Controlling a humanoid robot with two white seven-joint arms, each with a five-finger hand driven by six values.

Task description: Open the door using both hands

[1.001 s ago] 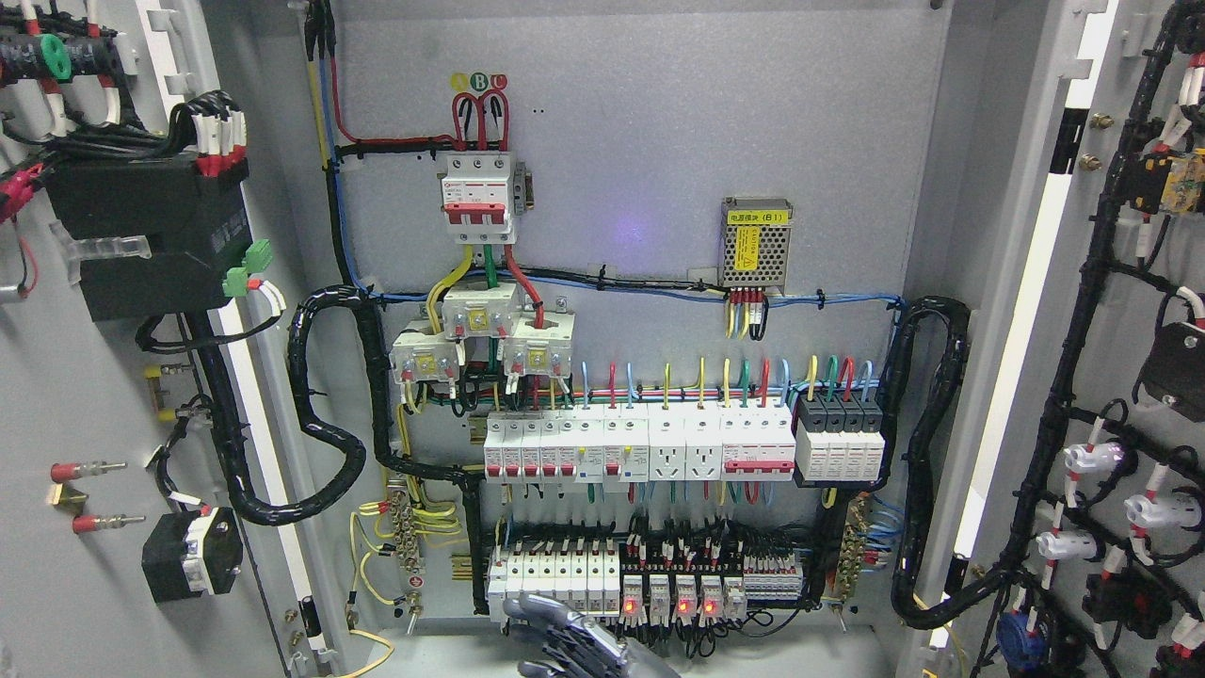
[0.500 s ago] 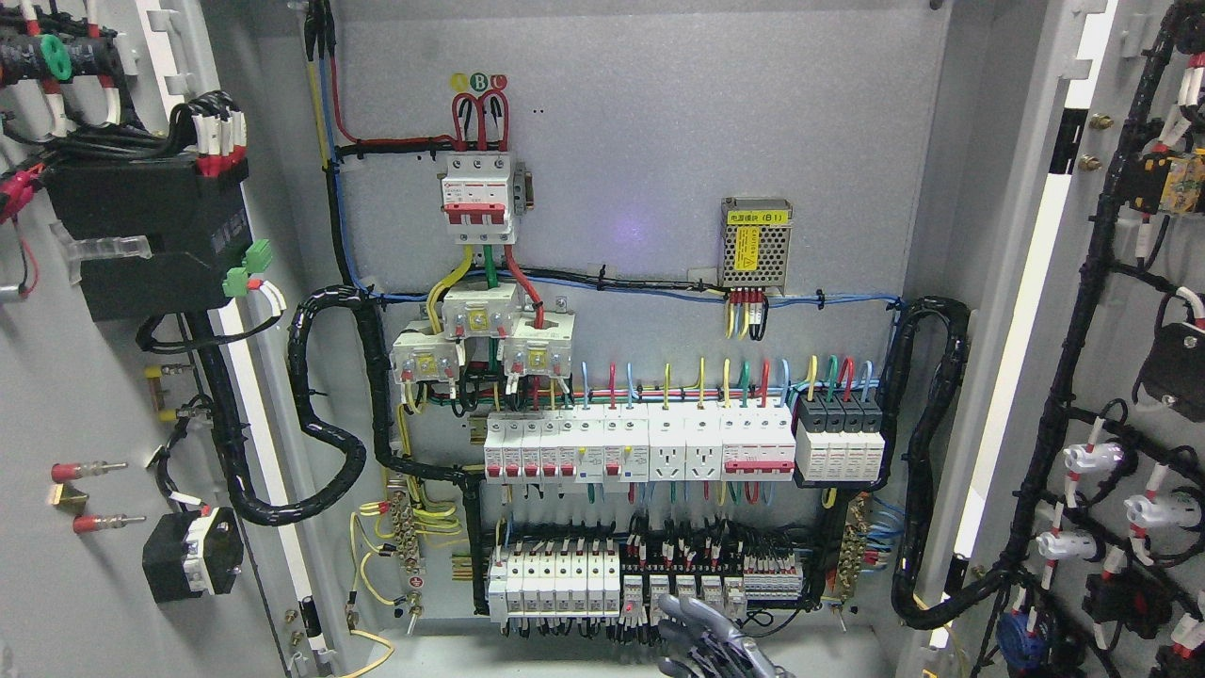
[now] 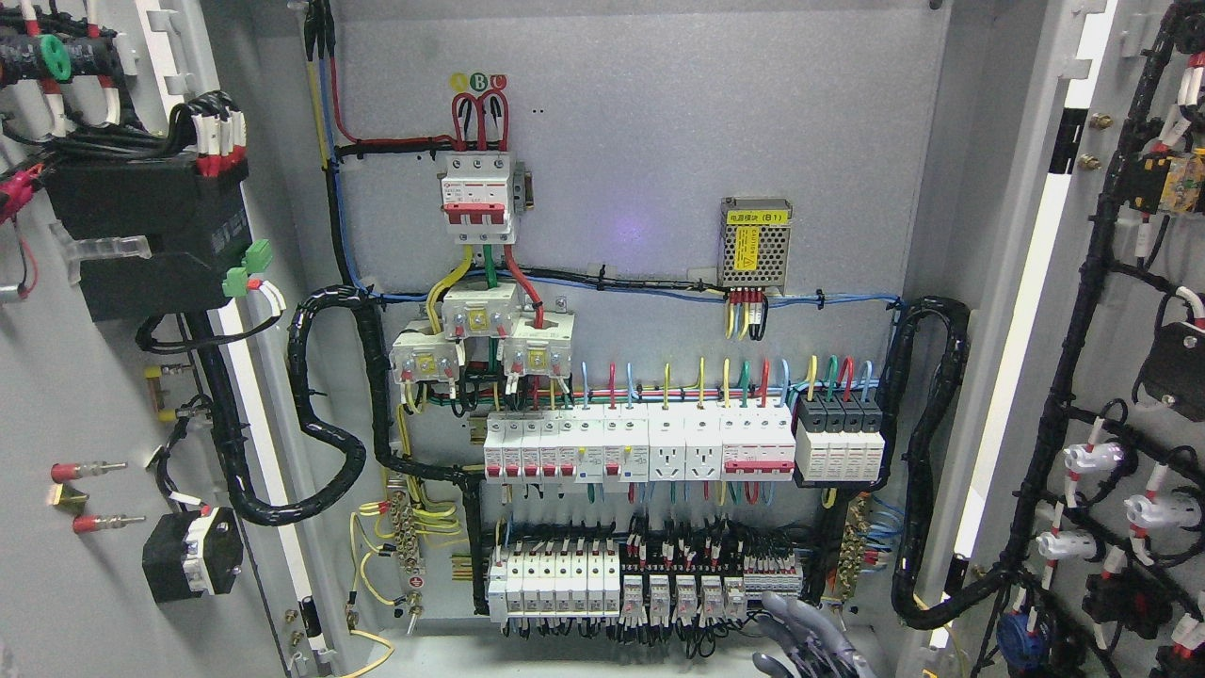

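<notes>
The grey back panel (image 3: 659, 141) of the cabinet carries all components. A white three-pole main breaker (image 3: 478, 196) is mounted at upper centre, with a perforated metal power supply (image 3: 756, 243) to its right. Three white current transformers (image 3: 482, 337) sit below the breaker. A row of white breakers and sockets (image 3: 640, 444) spans the middle. A lower row of breakers and relays (image 3: 621, 579) sits beneath it. Black cable looms (image 3: 325, 414) run along both sides.

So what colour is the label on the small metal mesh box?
Yellow, on the mesh box in the head view.
</notes>
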